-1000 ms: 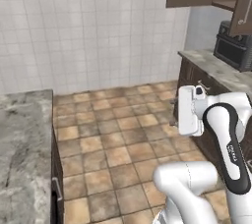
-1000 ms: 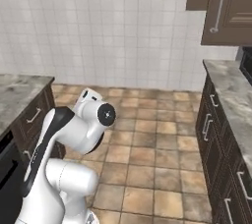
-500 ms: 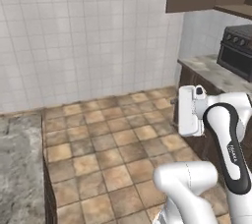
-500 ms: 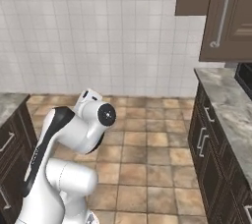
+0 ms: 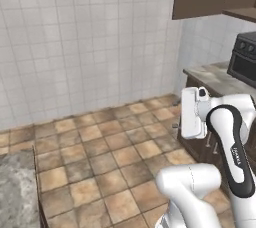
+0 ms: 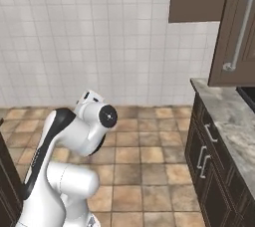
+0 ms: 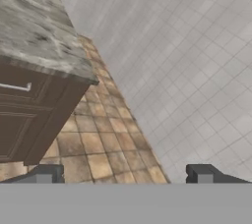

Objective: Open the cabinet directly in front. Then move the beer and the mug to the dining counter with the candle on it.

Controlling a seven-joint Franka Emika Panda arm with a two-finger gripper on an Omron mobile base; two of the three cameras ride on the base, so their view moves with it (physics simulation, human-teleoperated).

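- Tiled wall (image 5: pixel 85 37) and brown tile floor (image 5: pixel 110 157) lie ahead of the claw; in the hand view the wall runs off past the tips.
- Cabinet (image 6: pixel 238 27), dark brown, hangs high and to the claw's right, well apart from it; one long silver bar handle (image 6: pixel 238 28) is visible on the door (door stands open).
- Stone counter (image 6: pixel 228 116) over dark base units (image 6: pixel 204 171) sits below the cabinet, right of the claw.
- A second stone counter (image 7: pixel 34 31) with dark drawers (image 7: pixel 29 110) lies ahead-left of the tips in the hand view, not touching.
- Dark toaster oven (image 5: pixel 242 59) stands on the right counter, beyond the arm.
- Claw (image 7: pixel 125 175): two dark tips spread wide apart, nothing between them, over bare floor.
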